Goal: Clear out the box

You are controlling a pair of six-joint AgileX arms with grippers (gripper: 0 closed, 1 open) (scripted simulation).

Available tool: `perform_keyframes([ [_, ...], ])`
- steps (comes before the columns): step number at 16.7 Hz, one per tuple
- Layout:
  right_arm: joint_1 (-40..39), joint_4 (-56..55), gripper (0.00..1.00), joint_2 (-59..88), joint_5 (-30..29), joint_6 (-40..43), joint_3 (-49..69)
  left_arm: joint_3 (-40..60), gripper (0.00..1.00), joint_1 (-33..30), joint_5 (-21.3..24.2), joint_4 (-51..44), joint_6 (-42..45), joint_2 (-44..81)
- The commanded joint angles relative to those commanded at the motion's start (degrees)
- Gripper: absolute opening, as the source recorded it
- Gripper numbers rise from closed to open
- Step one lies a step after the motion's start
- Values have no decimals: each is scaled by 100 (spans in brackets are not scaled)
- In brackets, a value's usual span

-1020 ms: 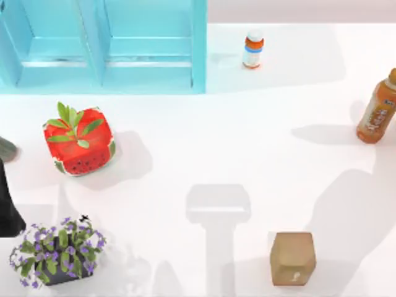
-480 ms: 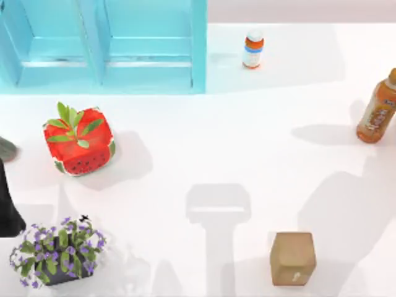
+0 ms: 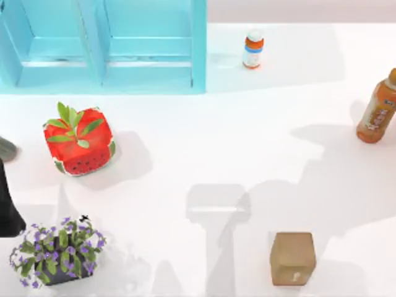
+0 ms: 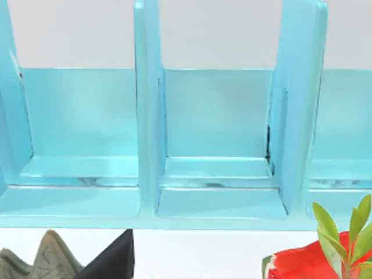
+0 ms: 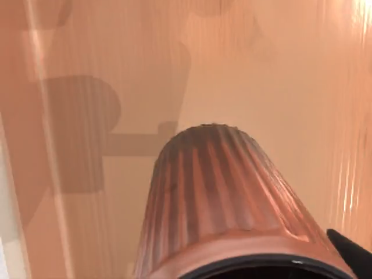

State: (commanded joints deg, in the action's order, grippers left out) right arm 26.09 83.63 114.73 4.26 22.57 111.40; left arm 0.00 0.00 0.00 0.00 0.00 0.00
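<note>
- Top view: the blue box point(image 3: 102, 46) sits in the far left corner of the white table point(image 3: 204, 142). Its slots look empty, so I think the job is barely begun.
- A small bottle point(image 3: 253, 49), an orange bottle point(image 3: 377, 111), a melon cube point(image 3: 78, 141), a flower pot point(image 3: 57, 252) and a brown carton point(image 3: 292, 258) stand spread out. My left arm point(image 3: 7, 207) waits at the left edge.
- Left wrist view: bare slots, pale wall behind.
- Right wrist view: a ribbed pot point(image 5: 224, 203) is close up. I cannot tell if either claw grips anything.

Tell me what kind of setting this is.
Likely a rendered tabletop test scene rather than a real room: a plain white table with a blue shelf unit at its back and scattered props: watermelon-pattern planter, purple flower pot, tea bottle.
</note>
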Motion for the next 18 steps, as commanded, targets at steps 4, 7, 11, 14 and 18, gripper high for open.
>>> perform_keyframes([
  [4, -177, 412, 0, 105, -389, -32, 230, 0, 100, 0, 0, 0, 0, 0],
  [7, -179, 416, 0, 106, -393, -32, 232, 0, 100, 0, 0, 0, 0, 0],
  [11, -204, 437, 0, 134, -368, -1, 216, 0, 100, 0, 0, 0, 0, 0],
  [14, -459, 457, 0, 158, -354, 100, 129, 0, 100, 0, 0, 0, 0, 0],
  [18, -1145, 375, 0, 196, -400, -62, -130, 0, 100, 0, 0, 0, 0, 0],
])
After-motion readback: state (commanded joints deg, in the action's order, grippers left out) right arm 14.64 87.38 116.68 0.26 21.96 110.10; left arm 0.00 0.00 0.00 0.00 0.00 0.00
